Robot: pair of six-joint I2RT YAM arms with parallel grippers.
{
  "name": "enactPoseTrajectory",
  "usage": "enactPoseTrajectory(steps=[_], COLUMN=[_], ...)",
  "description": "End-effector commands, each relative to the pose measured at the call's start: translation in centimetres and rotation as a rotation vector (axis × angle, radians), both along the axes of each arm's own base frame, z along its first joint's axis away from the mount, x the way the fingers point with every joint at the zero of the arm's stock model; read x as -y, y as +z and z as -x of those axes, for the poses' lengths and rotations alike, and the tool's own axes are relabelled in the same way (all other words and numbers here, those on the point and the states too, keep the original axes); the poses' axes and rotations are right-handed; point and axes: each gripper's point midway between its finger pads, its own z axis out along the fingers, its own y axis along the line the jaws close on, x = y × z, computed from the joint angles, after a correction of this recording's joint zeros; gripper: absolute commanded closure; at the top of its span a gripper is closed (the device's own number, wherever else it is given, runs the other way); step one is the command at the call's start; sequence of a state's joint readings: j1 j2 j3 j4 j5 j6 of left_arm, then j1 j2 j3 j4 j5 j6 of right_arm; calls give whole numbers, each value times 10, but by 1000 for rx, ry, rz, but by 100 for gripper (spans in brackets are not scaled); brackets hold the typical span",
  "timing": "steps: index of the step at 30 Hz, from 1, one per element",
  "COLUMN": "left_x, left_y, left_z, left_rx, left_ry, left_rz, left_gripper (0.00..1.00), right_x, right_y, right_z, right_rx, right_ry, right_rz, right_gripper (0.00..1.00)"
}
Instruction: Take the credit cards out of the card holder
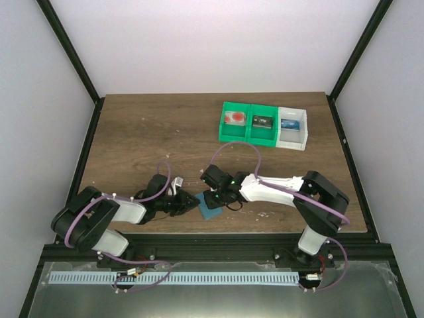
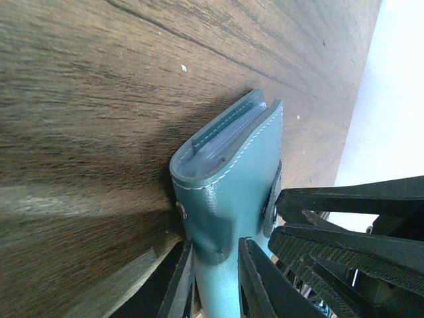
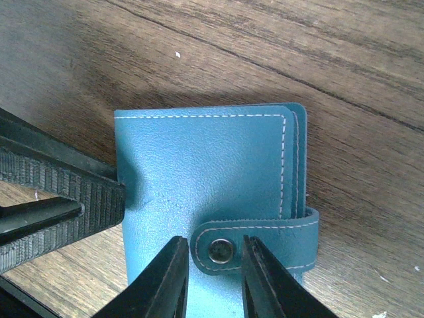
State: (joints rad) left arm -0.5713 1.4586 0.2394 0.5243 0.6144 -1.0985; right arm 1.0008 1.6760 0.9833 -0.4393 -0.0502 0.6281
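Observation:
The card holder (image 1: 211, 212) is a light-blue wallet lying folded shut at the table's near edge, with its strap snapped closed (image 3: 220, 251). No credit cards show; the wallet's inside is hidden. My left gripper (image 2: 215, 265) is shut on the wallet's spine (image 2: 232, 172) and dents the leather. It also shows in the top view (image 1: 192, 204). My right gripper (image 3: 213, 265) is low over the wallet's face (image 3: 199, 165), its fingers slightly apart on either side of the strap's snap end. It also shows in the top view (image 1: 217, 199).
A green two-compartment bin (image 1: 250, 136) and a white bin (image 1: 293, 140) stand side by side at the back right, each compartment holding a small item; the leftmost item is reddish. The table's front edge runs just in front of the wallet.

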Motion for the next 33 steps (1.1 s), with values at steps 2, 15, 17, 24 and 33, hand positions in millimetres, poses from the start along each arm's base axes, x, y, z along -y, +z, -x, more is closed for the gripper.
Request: enactPoseTrajectory(steps=[2, 15, 17, 24, 33], left_x=[3, 3, 3, 2, 3], left_y=[2, 4, 3, -1, -4], left_z=[1, 1, 1, 2, 0], left_rx=[17, 19, 19, 12, 18], left_ry=[-17, -17, -19, -20, -29], left_rz=[13, 18, 18, 7, -14], left_gripper=[78, 78, 78, 78, 79], right_x=[-6, -1, 0, -4, -7], right_y=[2, -6, -5, 9, 23], right_z=[-4, -2, -3, -6, -7], right_rx=[34, 86, 94, 119, 144], right_ry=[13, 10, 7, -4, -10], right_rz=[32, 151, 153, 107, 53], right_gripper=[76, 80, 84, 97, 99])
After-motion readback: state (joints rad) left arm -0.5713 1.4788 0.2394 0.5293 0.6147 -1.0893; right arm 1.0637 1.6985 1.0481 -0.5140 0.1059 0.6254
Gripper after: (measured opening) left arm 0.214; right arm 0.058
